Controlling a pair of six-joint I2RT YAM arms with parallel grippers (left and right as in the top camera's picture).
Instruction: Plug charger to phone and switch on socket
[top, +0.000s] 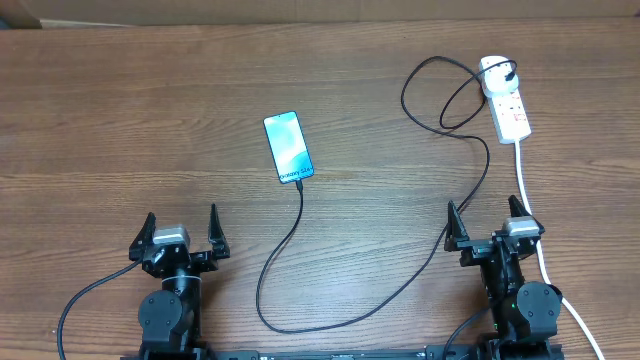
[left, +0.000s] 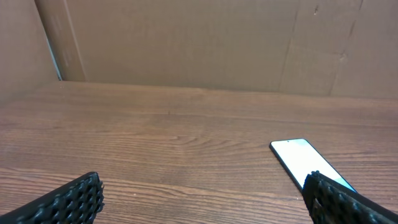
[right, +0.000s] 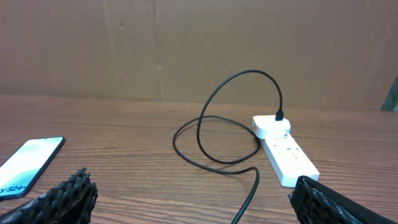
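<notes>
The phone lies flat mid-table, its light blue screen lit. The black charger cable runs from the phone's near end, loops along the front of the table, climbs past my right arm and curls into the white socket strip at the far right. My left gripper sits near the front left, open and empty, with the phone ahead to its right. My right gripper is open at the front right; the cable and socket lie ahead of it, the phone to its left.
A thick white cord runs from the socket strip toward the front, passing just right of my right arm. Cardboard walls stand along the table's far edge. The tabletop is brown wood grain.
</notes>
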